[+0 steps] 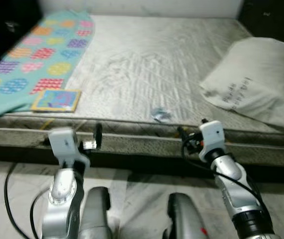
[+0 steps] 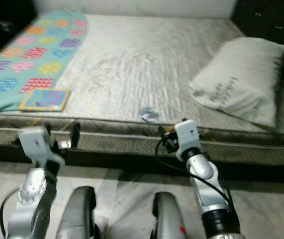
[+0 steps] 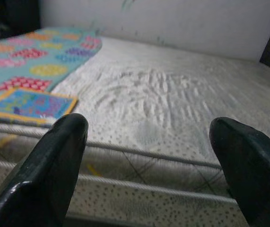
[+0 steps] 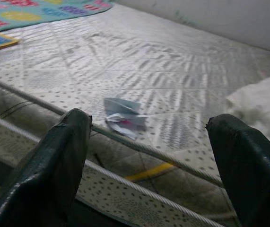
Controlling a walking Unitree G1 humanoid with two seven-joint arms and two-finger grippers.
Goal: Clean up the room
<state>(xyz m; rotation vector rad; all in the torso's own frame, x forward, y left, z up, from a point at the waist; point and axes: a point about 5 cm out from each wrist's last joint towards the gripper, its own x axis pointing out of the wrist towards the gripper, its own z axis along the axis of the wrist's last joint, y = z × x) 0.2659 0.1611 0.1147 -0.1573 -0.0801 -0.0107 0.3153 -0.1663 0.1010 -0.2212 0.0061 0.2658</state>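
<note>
Bed, bedside survey: mattress [image 1: 146, 64], patterned blanket [image 1: 37, 55], pillow [image 1: 253, 79], flat picture book [image 1: 56, 100], crumpled wrapper [image 4: 123, 116].

We hold both grippers, left gripper [image 3: 149, 165] and right gripper [image 4: 149, 161], wide apart and empty at the mattress edge. The wrapper lies near that edge before our right gripper; we judge it light, soft and crushable, best pinched across its raised middle.
</note>
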